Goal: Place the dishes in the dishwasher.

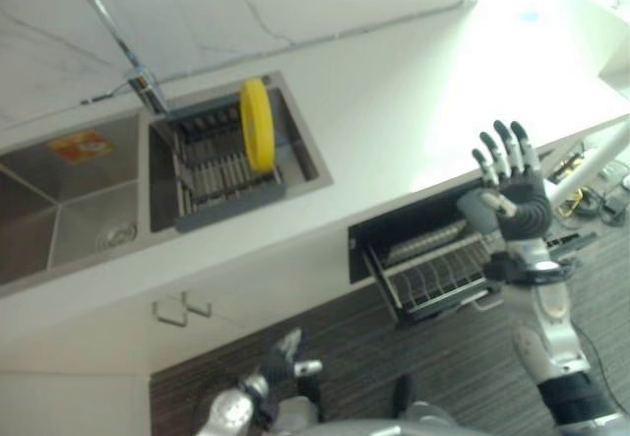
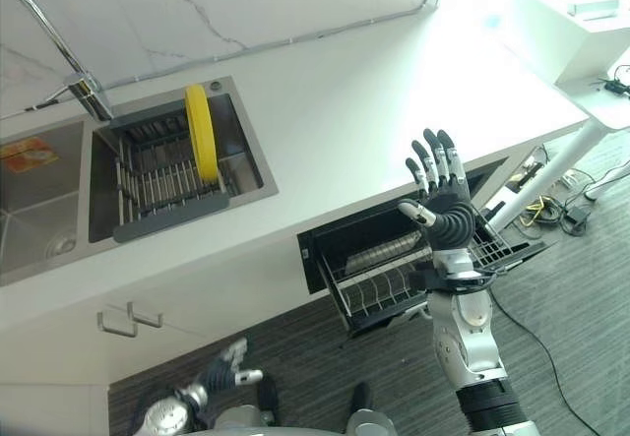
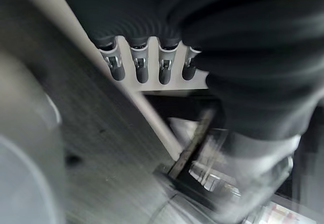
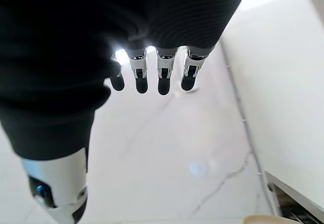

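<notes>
The yellow plate [image 2: 201, 132] stands on edge in the grey rack [image 2: 162, 186] inside the right basin of the sink [image 2: 39, 221], well apart from both hands: the right hand [image 2: 445, 203] is raised over the counter [image 2: 345, 111] edge above the open dishwasher [image 2: 404, 254], fingers [image 4: 163, 77] straight and spread, holding nothing, and the left hand [image 2: 224, 369] hangs low over the floor with fingers relaxed and empty. The head views show the plate, the tap [image 1: 98, 23] and the dishwasher's wire rack [image 1: 433, 274], while the right wrist view looks past its fingers at white marbled surface.
</notes>
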Controlling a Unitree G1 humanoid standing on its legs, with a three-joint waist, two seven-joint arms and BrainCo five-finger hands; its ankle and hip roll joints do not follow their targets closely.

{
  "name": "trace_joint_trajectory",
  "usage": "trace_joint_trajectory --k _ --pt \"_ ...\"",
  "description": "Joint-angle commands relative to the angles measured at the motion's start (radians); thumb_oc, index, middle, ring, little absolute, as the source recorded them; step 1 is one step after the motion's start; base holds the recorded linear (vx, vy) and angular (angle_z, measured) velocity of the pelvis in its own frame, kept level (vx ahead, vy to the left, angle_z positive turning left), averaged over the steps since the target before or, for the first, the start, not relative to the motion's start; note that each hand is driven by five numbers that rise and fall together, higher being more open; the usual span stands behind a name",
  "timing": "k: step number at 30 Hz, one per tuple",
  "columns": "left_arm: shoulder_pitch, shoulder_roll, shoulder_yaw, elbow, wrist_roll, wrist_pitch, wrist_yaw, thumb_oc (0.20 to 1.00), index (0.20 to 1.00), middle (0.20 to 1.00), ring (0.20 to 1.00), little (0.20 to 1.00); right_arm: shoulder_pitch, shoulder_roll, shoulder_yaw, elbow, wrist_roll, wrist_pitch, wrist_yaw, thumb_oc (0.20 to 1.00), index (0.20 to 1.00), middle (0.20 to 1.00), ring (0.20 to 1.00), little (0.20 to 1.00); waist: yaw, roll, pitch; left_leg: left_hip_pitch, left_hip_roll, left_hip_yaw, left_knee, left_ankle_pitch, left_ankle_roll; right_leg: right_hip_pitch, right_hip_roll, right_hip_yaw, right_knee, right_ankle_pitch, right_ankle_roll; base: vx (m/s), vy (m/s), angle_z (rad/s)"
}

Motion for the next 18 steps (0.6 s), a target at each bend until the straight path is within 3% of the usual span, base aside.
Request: trace_joint_trajectory --k 1,3,6,8,13,18 --pt "-0.028 0.012 0.056 0.067 -0.094 0.137 0.005 1.000 1.000 1.000 1.000 1.000 -0.052 -0.013 -0.014 -0.071 -0.051 0.061 0.024 1.000 1.000 1.000 1.000 1.000 0.032 -0.028 -0.013 -0.006 -0.011 -0.054 0.067 -0.128 0.010 -0.011 -0.066 -0.033 0.136 -0.137 0.036 0.06 -0.070 0.28" --pt "-0.018 -0.006 0.113 0.170 -0.093 0.208 0.080 1.000 1.000 1.000 1.000 1.000 -0.068 -0.027 -0.009 -0.079 -0.044 0.108 0.044 1.000 1.000 1.000 1.000 1.000 0.052 -0.039 -0.014 -0.005 -0.011 -0.071 0.074 -0.135 0.007 -0.001 -0.068 -0.045 0.132 -0.135 0.035 0.08 -0.075 0.27" --pt "-0.014 -0.025 0.180 0.264 -0.174 0.311 0.091 1.000 1.000 1.000 1.000 1.000 -0.113 -0.034 0.009 -0.110 -0.033 0.159 0.039 1.000 1.000 1.000 1.000 1.000 0.073 -0.051 -0.019 -0.002 -0.014 -0.091 0.078 -0.141 0.007 0.011 -0.064 -0.060 0.128 -0.138 0.029 0.09 -0.050 0.10" --pt "-0.013 -0.034 0.196 0.282 -0.183 0.339 0.102 1.000 1.000 1.000 1.000 1.000 -0.142 -0.035 0.018 -0.117 -0.017 0.190 0.032 1.000 1.000 1.000 1.000 1.000 0.083 -0.055 -0.024 0.000 -0.017 -0.098 0.080 -0.145 0.008 0.018 -0.063 -0.065 0.125 -0.141 0.026 0.05 -0.045 0.16" --pt "-0.022 -0.029 0.205 0.322 -0.190 0.494 0.137 1.000 1.000 1.000 1.000 1.000 -0.251 -0.026 0.074 -0.085 -0.044 0.267 -0.017 1.000 1.000 1.000 1.000 1.000 0.131 -0.048 -0.033 0.004 -0.024 -0.132 0.076 -0.140 0.004 0.046 -0.056 -0.095 0.129 -0.154 0.015 0.01 -0.060 0.28" --pt "-0.027 -0.032 0.200 0.357 -0.241 0.532 0.146 1.000 1.000 1.000 1.000 1.000 -0.348 -0.010 0.107 -0.016 -0.036 0.297 -0.070 1.000 1.000 1.000 1.000 1.000 0.159 -0.036 -0.043 0.015 -0.020 -0.151 0.058 -0.123 -0.012 0.074 -0.048 -0.119 0.108 -0.153 0.011 0.03 -0.004 0.18"
